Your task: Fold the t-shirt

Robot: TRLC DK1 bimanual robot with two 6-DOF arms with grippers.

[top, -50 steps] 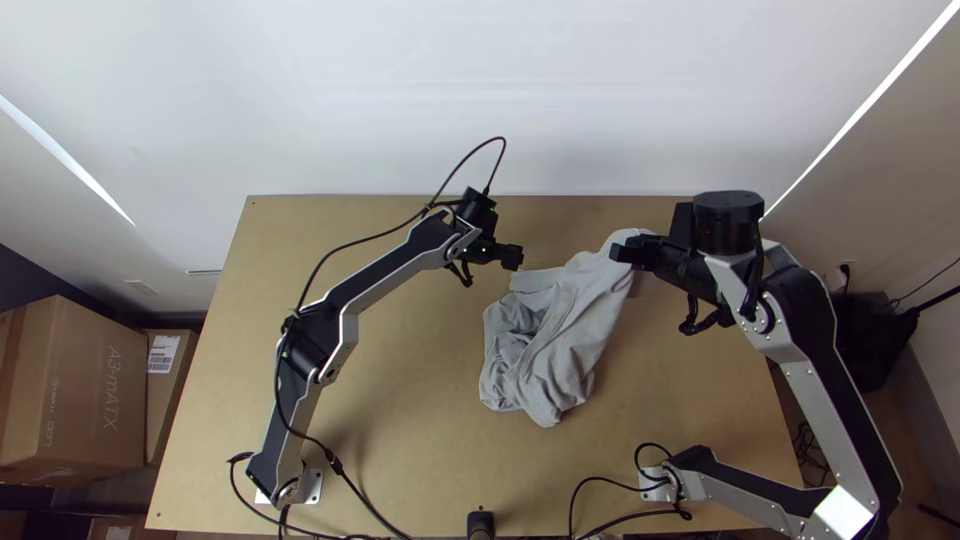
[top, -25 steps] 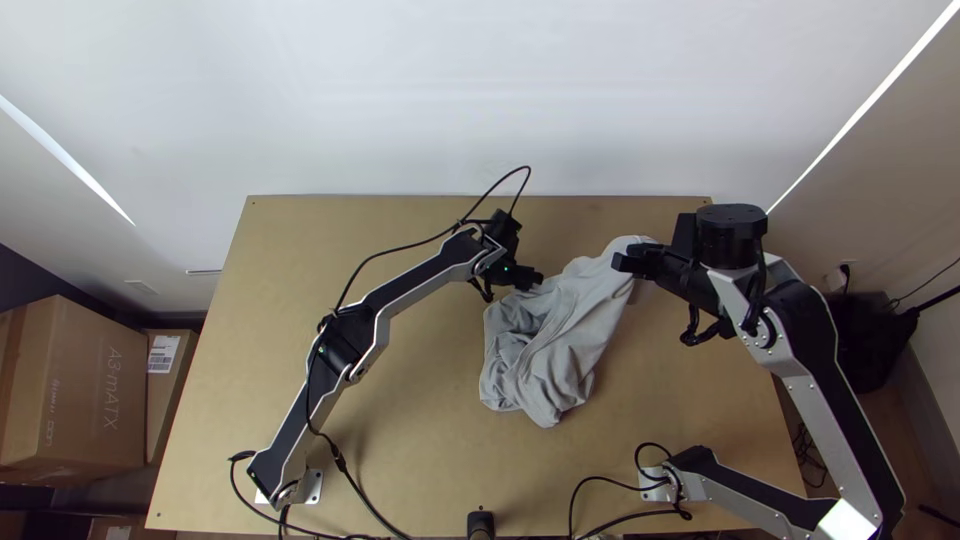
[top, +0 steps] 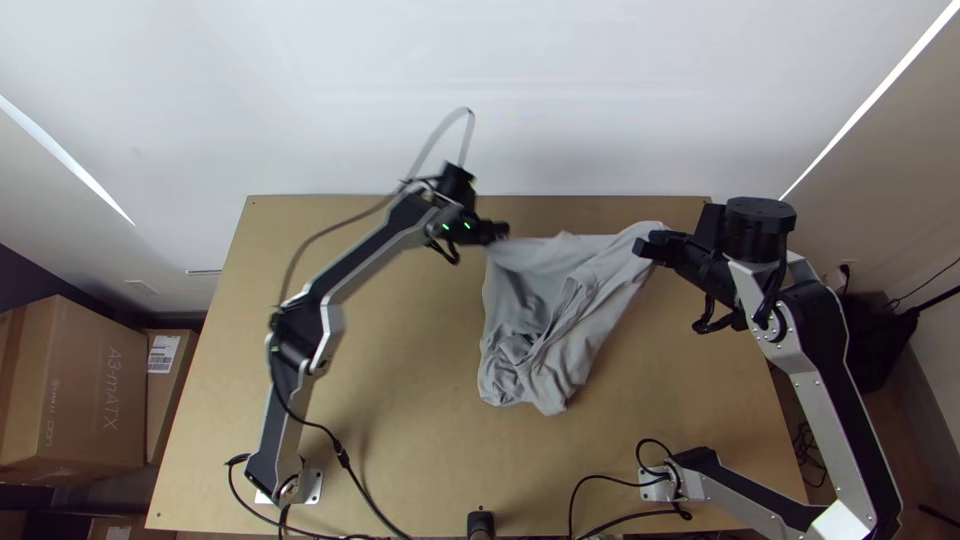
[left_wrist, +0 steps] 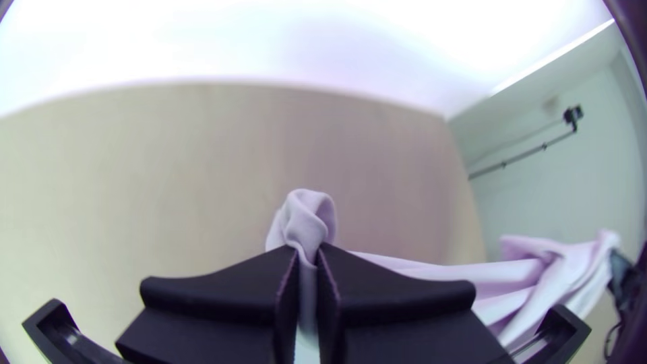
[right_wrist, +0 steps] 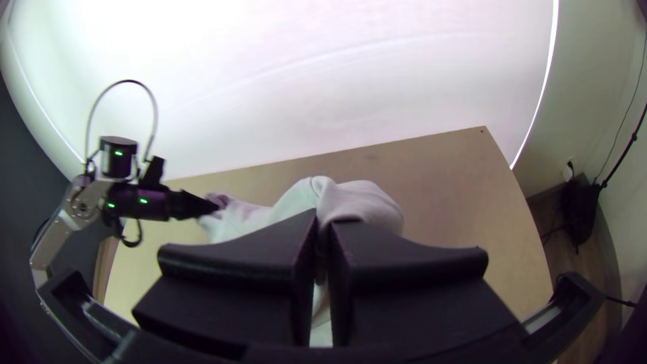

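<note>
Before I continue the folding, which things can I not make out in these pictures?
Top view: inner layers of the t-shirt, covered by its own folds.
Left wrist view: which part the left end effector grips, bunched between its fingers.
Right wrist view: which part the right end effector grips, also bunched.

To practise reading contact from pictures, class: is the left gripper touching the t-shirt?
Touching. The left wrist view shows the left gripper with a fold of the t-shirt pinched between its fingers.
</note>
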